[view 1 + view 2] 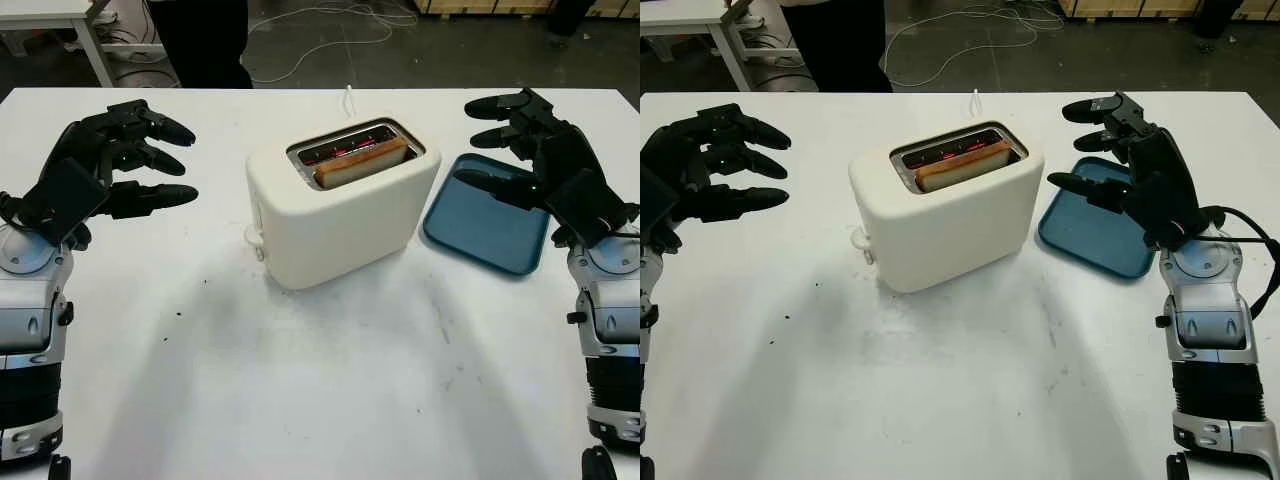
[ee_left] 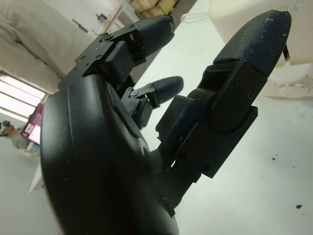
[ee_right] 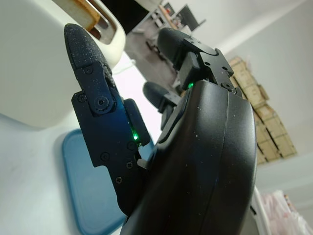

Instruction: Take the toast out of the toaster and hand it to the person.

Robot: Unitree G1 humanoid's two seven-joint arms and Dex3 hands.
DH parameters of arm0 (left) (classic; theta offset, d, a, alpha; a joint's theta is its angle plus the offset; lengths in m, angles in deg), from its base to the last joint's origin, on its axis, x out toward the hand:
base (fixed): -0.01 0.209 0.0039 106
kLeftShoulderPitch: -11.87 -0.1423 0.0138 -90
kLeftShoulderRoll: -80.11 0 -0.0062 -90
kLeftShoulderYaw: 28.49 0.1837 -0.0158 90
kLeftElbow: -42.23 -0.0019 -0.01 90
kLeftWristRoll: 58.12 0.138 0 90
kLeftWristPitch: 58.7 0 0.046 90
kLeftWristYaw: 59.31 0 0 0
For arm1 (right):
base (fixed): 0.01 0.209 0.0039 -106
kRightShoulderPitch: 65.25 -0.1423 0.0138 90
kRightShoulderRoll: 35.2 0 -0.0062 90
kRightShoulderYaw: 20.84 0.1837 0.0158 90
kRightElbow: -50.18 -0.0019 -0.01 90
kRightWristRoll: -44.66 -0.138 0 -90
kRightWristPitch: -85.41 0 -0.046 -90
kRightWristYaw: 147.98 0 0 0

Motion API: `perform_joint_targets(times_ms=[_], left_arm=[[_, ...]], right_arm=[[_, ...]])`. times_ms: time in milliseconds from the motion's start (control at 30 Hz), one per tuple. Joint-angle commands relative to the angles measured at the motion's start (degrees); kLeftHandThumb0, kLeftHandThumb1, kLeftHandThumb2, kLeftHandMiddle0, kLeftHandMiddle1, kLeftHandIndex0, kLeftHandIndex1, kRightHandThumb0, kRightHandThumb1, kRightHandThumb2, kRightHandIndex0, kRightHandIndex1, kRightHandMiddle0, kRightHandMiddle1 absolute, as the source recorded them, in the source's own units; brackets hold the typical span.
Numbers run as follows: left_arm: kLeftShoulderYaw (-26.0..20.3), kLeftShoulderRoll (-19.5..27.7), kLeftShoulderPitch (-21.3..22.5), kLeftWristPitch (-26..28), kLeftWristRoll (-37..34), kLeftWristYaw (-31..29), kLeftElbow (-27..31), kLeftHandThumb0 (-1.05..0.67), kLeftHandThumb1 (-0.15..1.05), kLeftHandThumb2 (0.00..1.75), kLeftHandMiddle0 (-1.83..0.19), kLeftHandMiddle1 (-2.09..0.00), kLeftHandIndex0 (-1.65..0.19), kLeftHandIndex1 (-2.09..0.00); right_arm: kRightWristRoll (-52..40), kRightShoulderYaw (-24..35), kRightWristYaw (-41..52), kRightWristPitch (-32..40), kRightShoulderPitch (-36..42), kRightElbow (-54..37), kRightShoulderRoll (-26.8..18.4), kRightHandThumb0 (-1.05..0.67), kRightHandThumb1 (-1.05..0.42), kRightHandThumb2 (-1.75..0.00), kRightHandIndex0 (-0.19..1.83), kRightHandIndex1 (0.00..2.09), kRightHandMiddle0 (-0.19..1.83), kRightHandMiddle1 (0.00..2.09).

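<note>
1. I see the toast (image 1: pixel 361 163) sitting in the slot of the cream toaster (image 1: pixel 340 215), mid-table (image 1: pixel 300 400).
2. My left hand (image 1: pixel 115 160) is open, holding nothing, above the table well left of the toaster.
3. My right hand (image 1: pixel 530 150) is open, empty, over the blue tray (image 1: pixel 487 228) just right of the toaster.
4. A person (image 1: pixel 200 40) stands at the far edge.

Lab or workshop: white table (image 1: pixel 300 400), dark floor with loose cables (image 1: pixel 330 25), stacked boxes (image 3: pixel 249 83).
</note>
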State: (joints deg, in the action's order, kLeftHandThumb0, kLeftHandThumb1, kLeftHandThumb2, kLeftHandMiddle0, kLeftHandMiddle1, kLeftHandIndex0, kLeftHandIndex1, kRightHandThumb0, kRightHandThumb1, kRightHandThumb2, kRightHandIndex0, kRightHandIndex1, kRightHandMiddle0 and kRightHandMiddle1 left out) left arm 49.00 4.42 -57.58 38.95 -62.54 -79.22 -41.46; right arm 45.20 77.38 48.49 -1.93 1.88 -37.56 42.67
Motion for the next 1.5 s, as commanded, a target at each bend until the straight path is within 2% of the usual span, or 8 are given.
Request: perform_joint_targets(times_ms=[0,1467], left_arm=[[-0.2,0.1,-0.4,-0.2,-0.4,0.0,0.6,-1.05,0.63,0.00,-0.58,-1.07,-0.58,-0.93],[0.1,0.0,0.1,-0.5,-0.3,-0.2,0.3,-1.05,0.62,0.00,-0.58,-1.09,-0.58,-0.94]], right_arm=[[-0.1,-0.2,0.0,-0.8,-0.4,-0.2,0.2,-0.70,-0.80,0.00,0.08,1.20,0.15,0.88],[-0.1,-0.3,0.0,-0.2,-0.7,-0.6,0.3,-0.65,-0.79,0.00,0.08,1.20,0.16,0.86]])
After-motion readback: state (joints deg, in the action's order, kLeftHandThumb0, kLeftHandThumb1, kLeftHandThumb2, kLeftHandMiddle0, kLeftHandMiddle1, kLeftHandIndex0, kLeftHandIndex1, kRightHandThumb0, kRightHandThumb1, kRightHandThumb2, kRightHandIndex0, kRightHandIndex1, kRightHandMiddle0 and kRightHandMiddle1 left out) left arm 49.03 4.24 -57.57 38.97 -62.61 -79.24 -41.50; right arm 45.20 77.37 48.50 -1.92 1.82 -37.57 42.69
